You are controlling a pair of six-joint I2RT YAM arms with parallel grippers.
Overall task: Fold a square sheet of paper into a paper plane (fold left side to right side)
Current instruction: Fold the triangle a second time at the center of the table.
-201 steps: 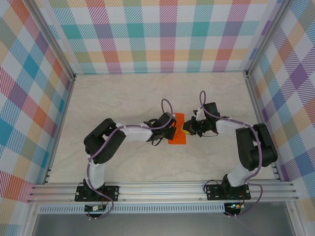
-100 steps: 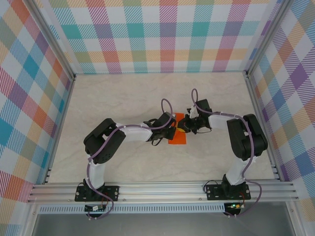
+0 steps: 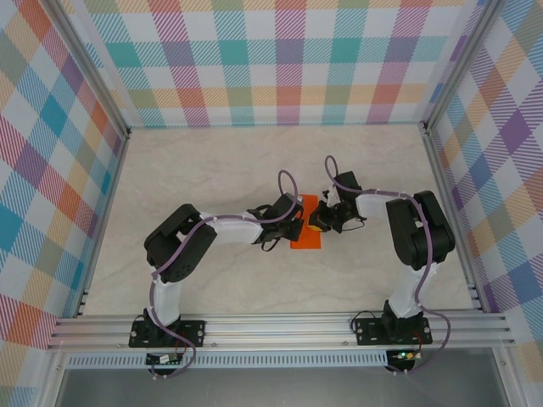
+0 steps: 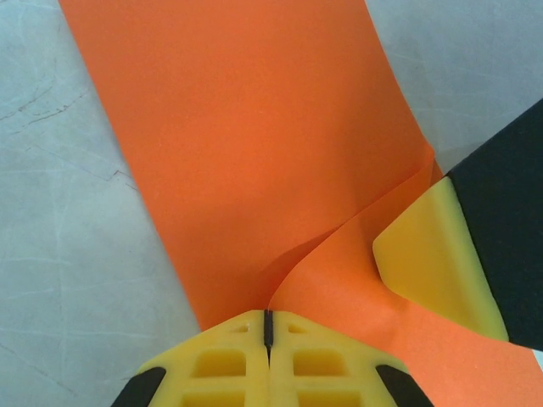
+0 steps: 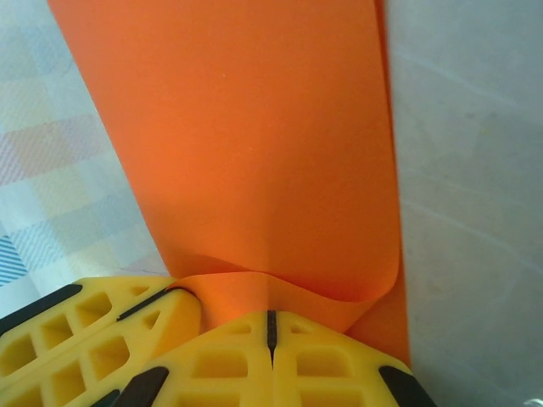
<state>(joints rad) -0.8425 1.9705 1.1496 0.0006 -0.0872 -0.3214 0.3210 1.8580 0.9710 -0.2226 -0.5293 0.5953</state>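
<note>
The thin bright orange square sheet of paper (image 4: 254,127) sits mid-table on the pale marbled tabletop (image 3: 212,170), buckled upward. My left gripper (image 4: 267,326) and right gripper (image 5: 270,326) are both pinched tight on it, side by side, each crowding the other's camera. Over the last second my right arm swung inward; the left held.

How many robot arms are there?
2. The left arm reaches in from the left side of the table. The right arm reaches in from the right. They meet at the orange paper in the middle.
</note>
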